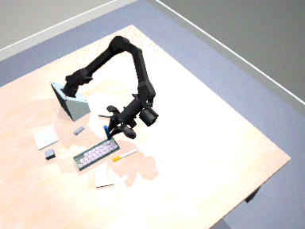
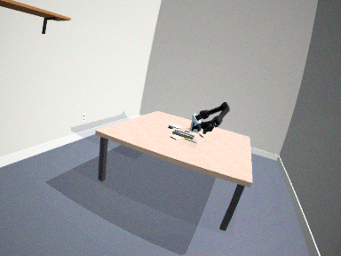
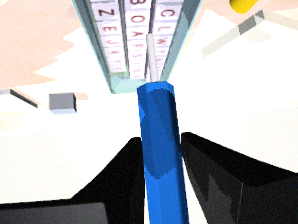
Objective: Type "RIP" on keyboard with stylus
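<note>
The keyboard (image 1: 76,162) (image 2: 183,134) (image 3: 122,86) lies on the desk, with pale lettered keys in a teal-green frame. My gripper (image 1: 110,133) (image 3: 161,139) is shut on the blue stylus (image 1: 106,131) (image 3: 159,115), near the keyboard's upper right end in the top view. In the wrist view the stylus's thin grey tip (image 3: 152,57) points over the keys, between the row with B, O, A and the row with C, L, W. I cannot tell whether the tip touches a key. The letters R, I and P are not readable.
A white pen with a yellow end (image 1: 116,158) (image 3: 243,4) lies beside the keyboard. A white pad (image 1: 104,179) lies below it. Another white pad (image 1: 45,139), a dark grey cube (image 1: 49,153) and a small grey block (image 1: 79,130) lie left. A dark thin rod (image 1: 104,116) lies behind the gripper.
</note>
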`<state>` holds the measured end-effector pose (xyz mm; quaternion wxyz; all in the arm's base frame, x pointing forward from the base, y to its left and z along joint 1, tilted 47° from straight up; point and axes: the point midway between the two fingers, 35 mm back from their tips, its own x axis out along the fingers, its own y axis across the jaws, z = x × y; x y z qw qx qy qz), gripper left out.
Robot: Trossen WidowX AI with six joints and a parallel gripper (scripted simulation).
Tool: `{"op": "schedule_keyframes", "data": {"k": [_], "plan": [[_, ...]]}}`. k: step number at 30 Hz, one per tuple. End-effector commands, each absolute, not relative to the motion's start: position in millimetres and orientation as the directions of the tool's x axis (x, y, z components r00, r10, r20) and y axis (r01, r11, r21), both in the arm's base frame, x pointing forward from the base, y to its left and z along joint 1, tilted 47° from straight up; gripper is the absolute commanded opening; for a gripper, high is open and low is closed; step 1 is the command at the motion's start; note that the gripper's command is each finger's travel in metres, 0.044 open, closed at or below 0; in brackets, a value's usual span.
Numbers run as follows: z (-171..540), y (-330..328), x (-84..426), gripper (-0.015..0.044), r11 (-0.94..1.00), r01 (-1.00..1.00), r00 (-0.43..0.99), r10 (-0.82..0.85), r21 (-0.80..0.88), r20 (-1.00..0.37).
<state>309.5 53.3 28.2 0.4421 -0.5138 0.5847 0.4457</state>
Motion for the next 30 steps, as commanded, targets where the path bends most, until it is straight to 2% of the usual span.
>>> {"op": "schedule_keyframes", "data": {"k": [1, 13, 30], "plan": [[9, 34, 310, 0.0, 0.079, -0.994, -0.089, -0.212, 0.074, -0.973], [-48, -26, 298, 0.0, 0.077, -0.995, -0.083, -0.22, 0.068, -0.972], [-62, -12, 297, 0.0, 0.077, -0.995, -0.084, -0.219, 0.068, -0.972]]}}
